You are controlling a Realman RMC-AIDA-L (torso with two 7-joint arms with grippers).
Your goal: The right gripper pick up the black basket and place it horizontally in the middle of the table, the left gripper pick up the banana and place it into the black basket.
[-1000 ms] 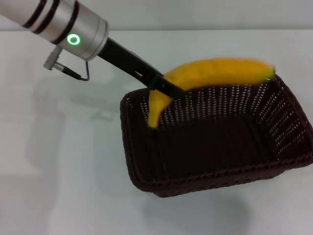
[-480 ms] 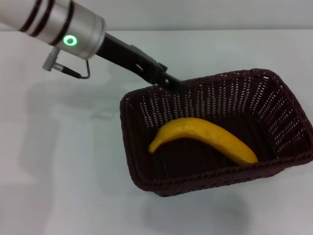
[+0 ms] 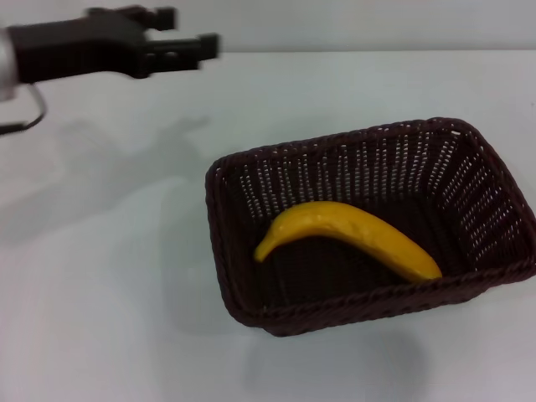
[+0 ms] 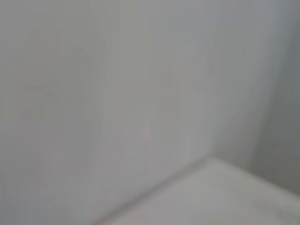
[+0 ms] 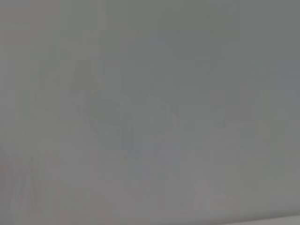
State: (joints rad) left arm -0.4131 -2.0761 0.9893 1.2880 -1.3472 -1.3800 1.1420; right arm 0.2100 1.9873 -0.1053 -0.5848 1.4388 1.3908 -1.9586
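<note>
Since the frame half a second earlier, the left gripper [image 3: 188, 38], a black bar-fingered arm end, has left the basket's far rim and now sits high at the far left of the head view, well apart from the basket and above the table. Its two dark fingers [image 3: 201, 43] point toward the right with a visible gap between them; they are released and hold nothing.

Directly below and left of this arm end, its grey shadow falls on the plain white, smooth tabletop [image 3: 100, 276].

Nearer the middle and right of the head view stands the large rectangular woven wicker basket [image 3: 243, 293], very dark brown-black, with open-weave slanted sides and a braided rim. It rests flat on the tabletop, long side running left to right, slightly skewed.

Inside it lies the smooth curved yellow banana [image 3: 352, 236], on the basket floor, its narrow end toward the left wall and its thicker end close to the near wall at the right. It has not shifted in that half second.

Both wrist views show only pale blank surfaces
</note>
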